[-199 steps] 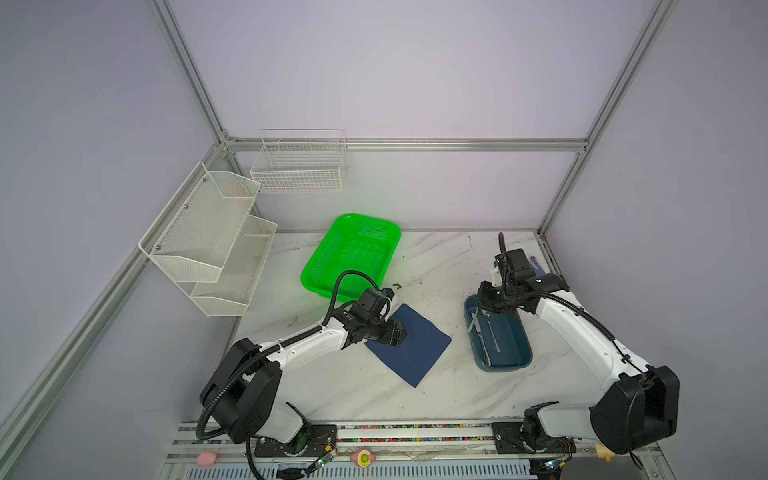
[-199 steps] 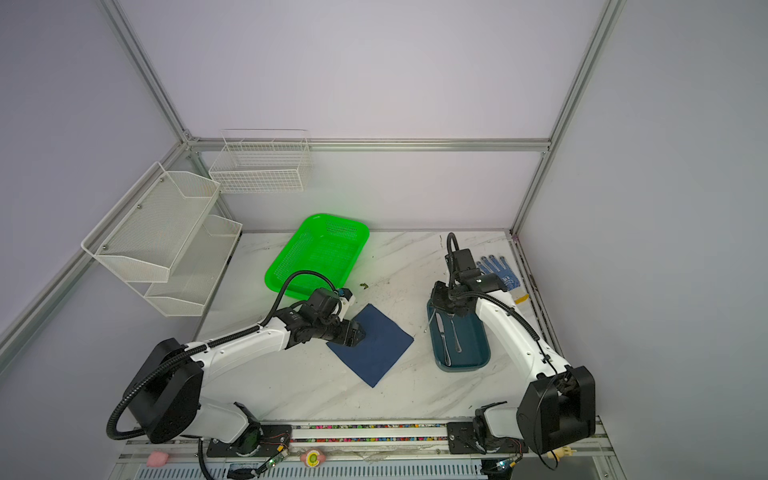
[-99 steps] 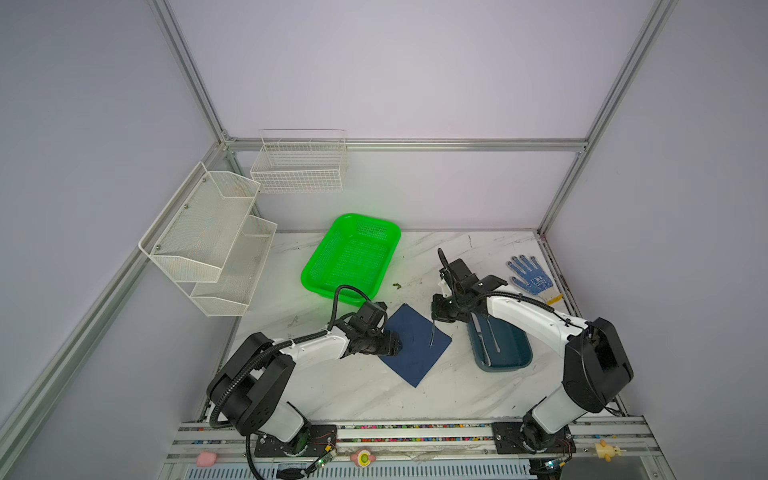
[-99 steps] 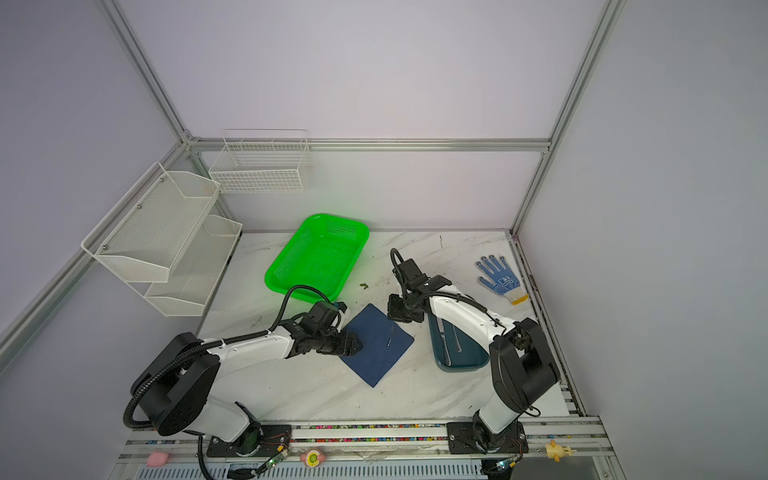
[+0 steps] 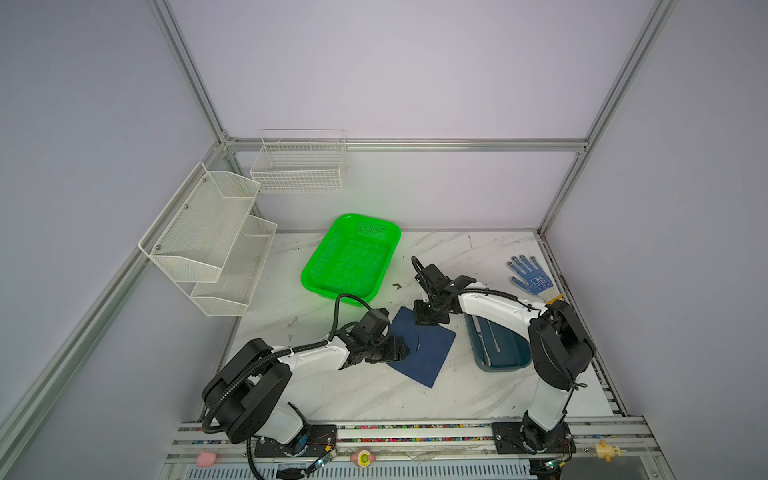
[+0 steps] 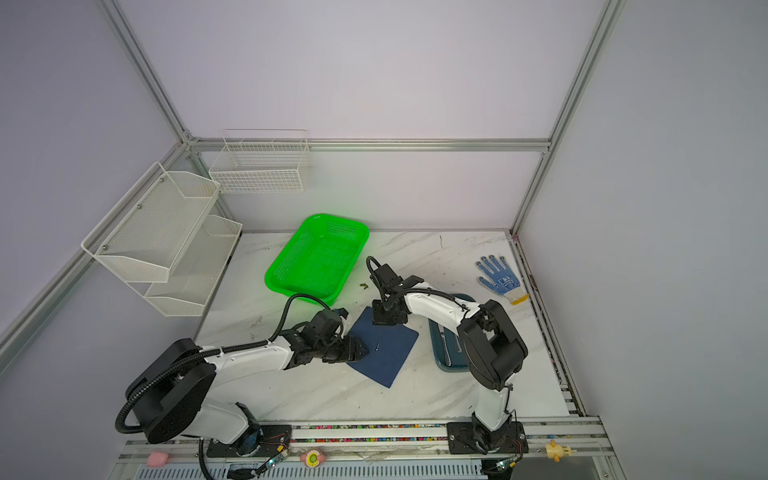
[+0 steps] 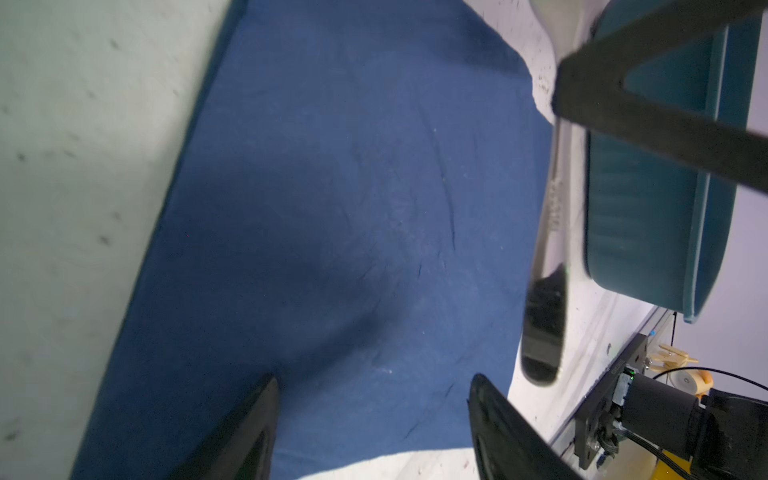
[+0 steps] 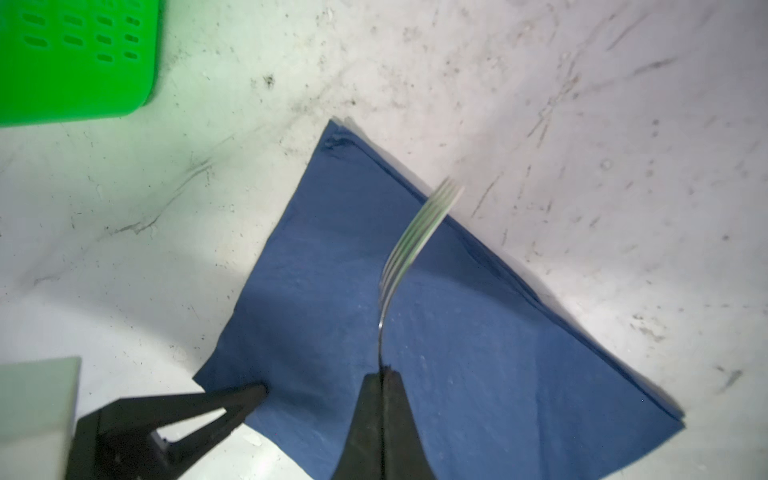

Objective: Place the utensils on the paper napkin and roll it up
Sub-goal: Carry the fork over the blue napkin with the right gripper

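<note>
The navy paper napkin lies flat on the marble table, between my two arms. My right gripper is shut on a silver fork at its neck, above the napkin's far corner. The fork's handle reaches out over the sheet. At the napkin's left edge my left gripper stands open and low over the paper, one finger on the corner. More utensils lie in the teal tray to the right.
A green basket sits behind the napkin. A blue-dotted white glove lies at the back right. White mesh shelves hang on the left wall and a wire basket on the back wall.
My right gripper has carried the fork left from the teal tray to above the napkin's far corner. My left gripper has narrowed a little and settled at the napkin's left edge.
</note>
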